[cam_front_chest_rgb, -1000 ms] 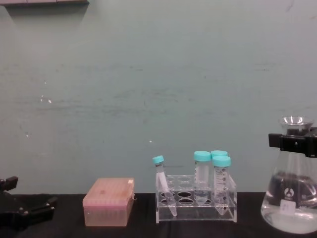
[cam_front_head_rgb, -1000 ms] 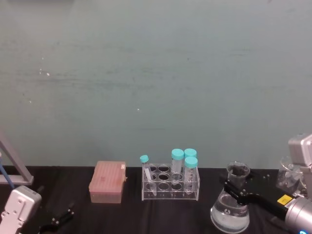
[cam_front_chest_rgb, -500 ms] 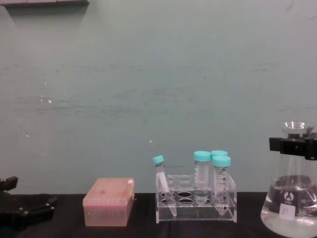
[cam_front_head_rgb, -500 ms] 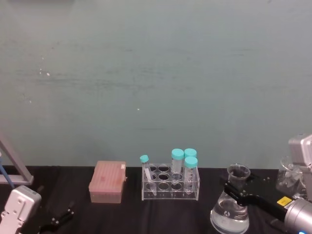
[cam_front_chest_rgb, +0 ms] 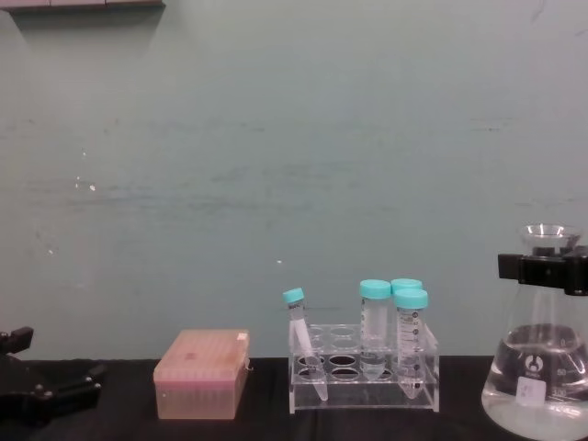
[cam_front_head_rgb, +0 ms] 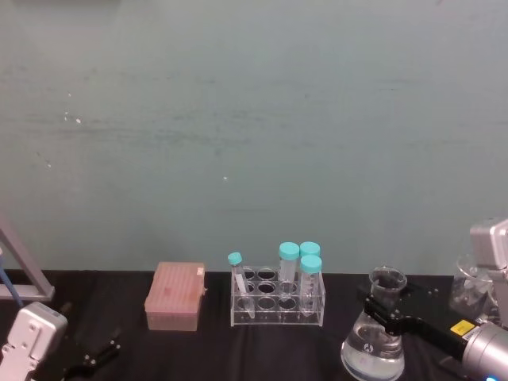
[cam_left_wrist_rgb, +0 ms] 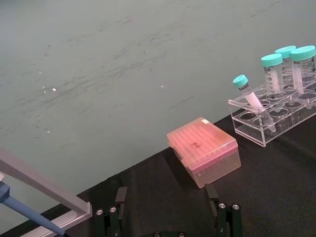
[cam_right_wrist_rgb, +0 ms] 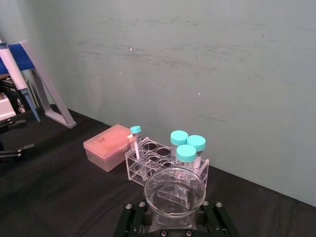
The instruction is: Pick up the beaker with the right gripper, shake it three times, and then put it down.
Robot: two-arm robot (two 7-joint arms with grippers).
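Teal wall [cam_front_head_rgb: 238,119] is seen behind a black table [cam_front_head_rgb: 262,349], on which a clear rack [cam_front_head_rgb: 278,305] of teal-capped tubes [cam_front_head_rgb: 290,252] is placed near the middle, with a pink tip box [cam_front_head_rgb: 175,296] just beside it at 9 o'clock. In the head view the beaker [cam_front_head_rgb: 373,348] is found at 4 o'clock from the rack, upright, with clear liquid in its wide base. Its narrow neck is clamped just under the flared rim by the right gripper [cam_front_head_rgb: 386,308], whose arm is brought in from 4 o'clock. In the chest view the black fingers [cam_front_chest_rgb: 544,267] are seen across the neck, so the beaker's body [cam_front_chest_rgb: 542,386] hangs at 6 o'clock from the grip. Whether the base touches the table cannot be told. The left gripper [cam_front_head_rgb: 91,357] is parked at 8 o'clock, well apart from the beaker, with its fingers [cam_left_wrist_rgb: 113,217] spread and nothing held between them.
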